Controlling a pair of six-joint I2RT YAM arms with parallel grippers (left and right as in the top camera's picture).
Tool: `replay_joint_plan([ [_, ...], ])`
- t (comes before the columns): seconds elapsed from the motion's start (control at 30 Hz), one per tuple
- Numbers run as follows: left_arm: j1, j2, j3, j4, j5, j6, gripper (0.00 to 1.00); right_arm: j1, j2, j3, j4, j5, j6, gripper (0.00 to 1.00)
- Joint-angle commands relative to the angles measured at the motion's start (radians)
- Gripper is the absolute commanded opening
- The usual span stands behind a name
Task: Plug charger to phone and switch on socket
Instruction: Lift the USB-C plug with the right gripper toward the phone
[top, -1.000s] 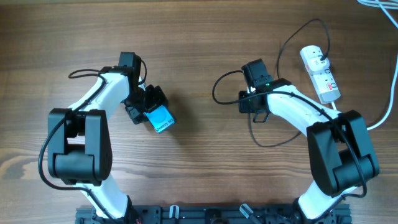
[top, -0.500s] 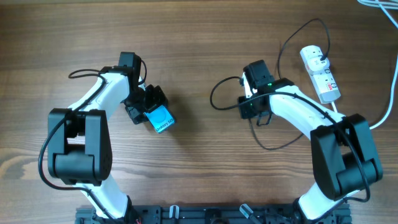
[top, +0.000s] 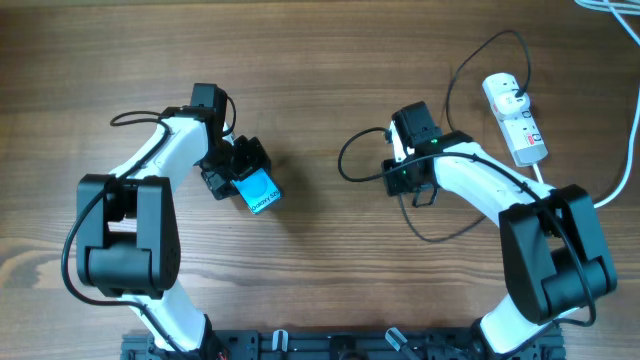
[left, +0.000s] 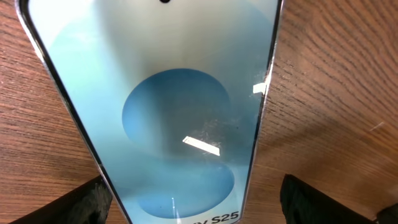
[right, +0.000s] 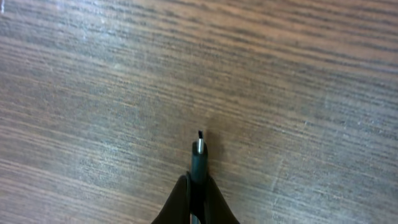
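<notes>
The phone, with a cyan screen, lies tilted at centre left. My left gripper is shut on its lower end; in the left wrist view the phone fills the frame, with a black finger at each bottom corner. My right gripper is shut on the charger cable just behind its silver tip, a little above the bare wood and well right of the phone. The cable runs back to a white plug seated in the far outlet of the socket.
The socket's thick white cord runs along the right table edge. Black cable loops lie on the wood in front of the right arm and behind it. A strip of wood separates the two grippers.
My right gripper has shifted slightly toward the near edge with the cable tip, and the cable loop beside it has swung left. The left arm and phone have not moved.
</notes>
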Motion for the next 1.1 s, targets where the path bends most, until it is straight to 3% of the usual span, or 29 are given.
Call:
replay_joint_plan([
  [0.0, -0.011, 0.07, -0.051, 0.037, 0.011, 0.009, 0.87, 0.002, 0.0, 0.024, -0.016, -0.032, -0.002, 0.04],
  [0.13, -0.011, 0.07, -0.051, 0.037, 0.004, 0.002, 0.86, 0.002, -0.045, 0.028, -0.019, -0.071, -0.046, 0.04],
  [0.33, -0.14, 0.071, -0.051, 0.008, -0.285, -0.212, 0.86, 0.002, -0.094, 0.028, -0.028, -0.138, -0.048, 0.04],
  [0.43, -0.159, 0.071, -0.055, 0.006, -0.333, -0.232, 0.78, 0.002, -0.094, 0.028, -0.042, -0.212, -0.049, 0.04],
  [0.5, -0.154, 0.071, -0.065, 0.007, -0.376, -0.232, 0.79, 0.002, -0.094, 0.028, -0.041, -0.287, -0.056, 0.04],
  [0.57, -0.154, 0.071, -0.075, 0.019, -0.379, -0.231, 0.8, 0.002, -0.094, 0.027, -0.042, -0.351, -0.074, 0.04],
  [0.67, -0.154, 0.071, -0.075, 0.042, -0.366, -0.231, 0.64, 0.002, -0.094, 0.027, -0.038, -0.421, -0.074, 0.04],
  [0.77, -0.154, 0.07, -0.07, 0.023, -0.343, -0.222, 0.63, 0.002, -0.094, 0.027, -0.055, -0.586, -0.14, 0.04],
  [0.9, -0.153, 0.061, -0.002, -0.052, -0.242, -0.094, 0.6, 0.022, -0.094, 0.027, -0.041, -0.799, -0.179, 0.05],
  [1.07, -0.153, 0.057, 0.052, -0.077, -0.167, -0.011, 0.61, 0.183, -0.094, 0.027, 0.014, -0.801, -0.118, 0.04],
])
